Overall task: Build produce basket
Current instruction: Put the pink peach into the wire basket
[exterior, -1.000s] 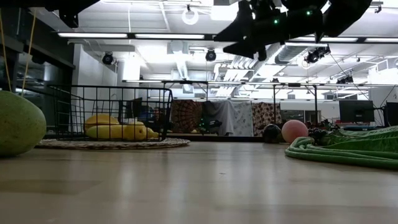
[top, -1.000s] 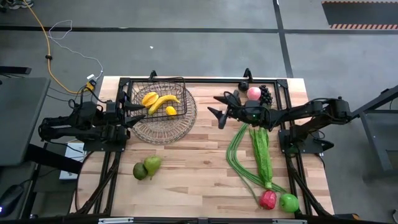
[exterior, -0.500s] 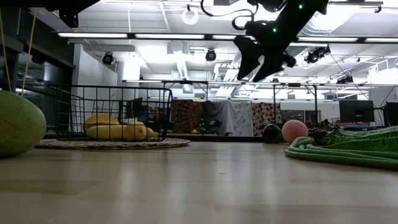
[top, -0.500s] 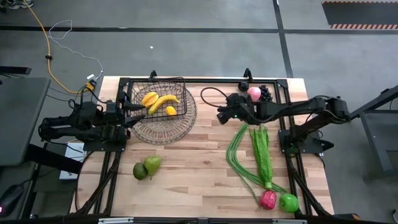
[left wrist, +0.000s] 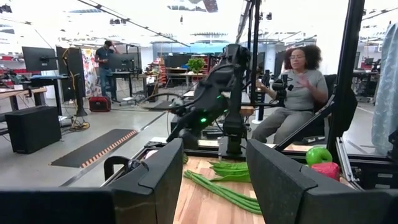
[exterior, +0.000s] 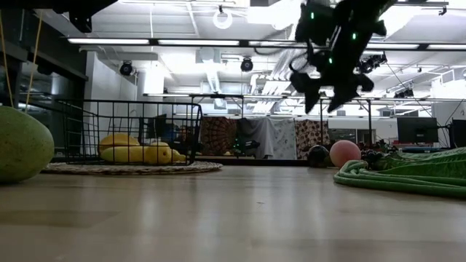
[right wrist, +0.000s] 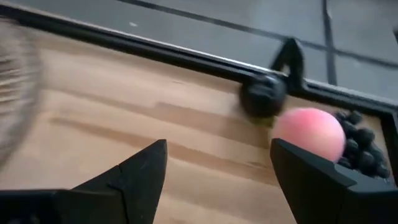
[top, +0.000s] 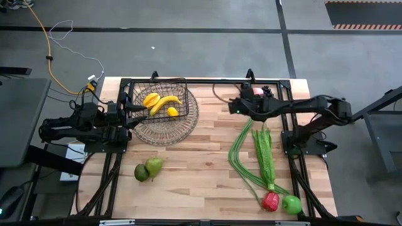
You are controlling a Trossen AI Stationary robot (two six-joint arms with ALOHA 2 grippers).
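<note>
From the left wrist, right hand (top: 242, 95) spread above wooden table (top: 201, 163); left hand (top: 139, 115) parted; seated person (left wrist: 292, 93) beyond.

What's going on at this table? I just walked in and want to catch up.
A two-armed robot is filling a wire basket with toy produce. A banana and a lemon are already in it. The right end effector hangs open and empty above the far corner, over the pink peach and dark grapes. The left end effector waits beside the basket. Pears, green beans, leafy greens, red pepper and green apple lie on the table.
</note>
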